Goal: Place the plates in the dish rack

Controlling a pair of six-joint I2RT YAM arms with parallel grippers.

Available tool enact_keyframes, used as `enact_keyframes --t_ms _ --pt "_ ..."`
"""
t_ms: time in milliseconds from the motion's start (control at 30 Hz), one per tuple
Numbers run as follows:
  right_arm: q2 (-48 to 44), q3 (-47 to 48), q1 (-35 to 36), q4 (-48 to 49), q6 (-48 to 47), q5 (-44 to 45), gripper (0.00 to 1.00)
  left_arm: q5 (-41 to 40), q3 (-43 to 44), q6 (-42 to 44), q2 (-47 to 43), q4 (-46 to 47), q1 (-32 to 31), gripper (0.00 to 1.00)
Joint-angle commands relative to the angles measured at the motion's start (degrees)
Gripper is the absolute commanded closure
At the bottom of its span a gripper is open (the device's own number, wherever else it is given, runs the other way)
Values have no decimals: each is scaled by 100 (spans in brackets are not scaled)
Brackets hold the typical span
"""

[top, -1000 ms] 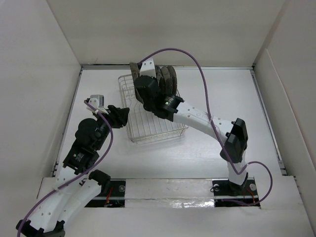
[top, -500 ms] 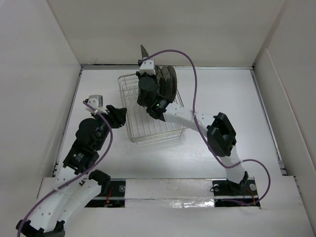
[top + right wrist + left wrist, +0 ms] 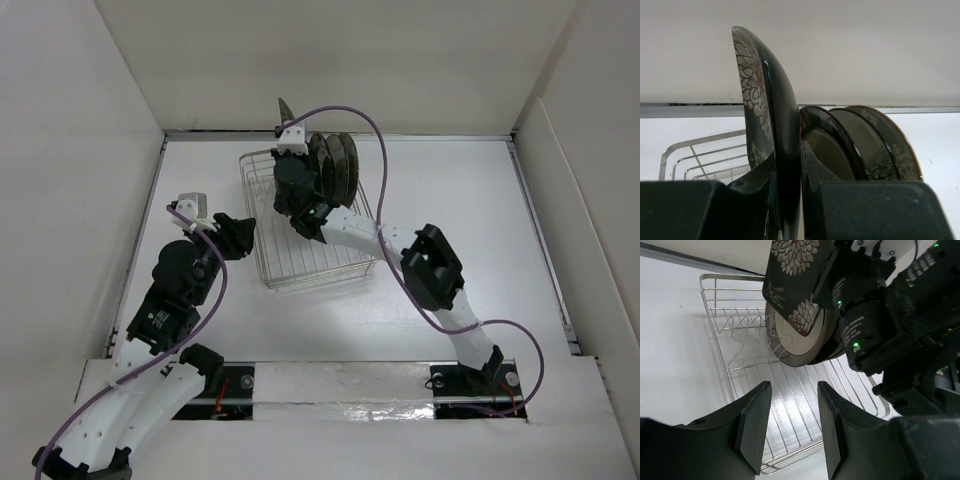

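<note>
The silver wire dish rack (image 3: 315, 250) sits mid-table. Three round plates (image 3: 336, 165) stand on edge at its far right end. My right gripper (image 3: 288, 128) is shut on the square black floral plate (image 3: 285, 108) and holds it upright above the rack's far end, left of the standing plates. In the right wrist view the floral plate (image 3: 762, 95) is pinched between the fingers of the right gripper (image 3: 787, 167), with the round plates (image 3: 865, 145) just behind. My left gripper (image 3: 245, 235) is open beside the rack's left side; the left gripper (image 3: 792, 390) holds nothing and faces the beige dark-rimmed plate (image 3: 800, 340).
White walls enclose the table on three sides, and the back wall (image 3: 340, 60) is close behind the rack. The right arm's purple cable (image 3: 385, 150) loops over the rack. Bare prongs (image 3: 745, 335) stand in the rack's left part.
The right gripper has carried the floral plate toward the back, and the right arm's elbow swung left. The left gripper narrowed slightly and stayed in place.
</note>
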Motion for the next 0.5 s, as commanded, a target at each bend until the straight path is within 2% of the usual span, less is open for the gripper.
enact_keyframes --t_ms 0,267,467 --pt "-42 478 -10 1020 291 -47 100 -8 207 -4 -45 200 -22 62" --pt "205 522 43 933 414 -47 100 18 190 -21 -63 209 -22 62" --pt "170 -4 96 1354 335 103 100 44 181 -21 -72 235 -22 62"
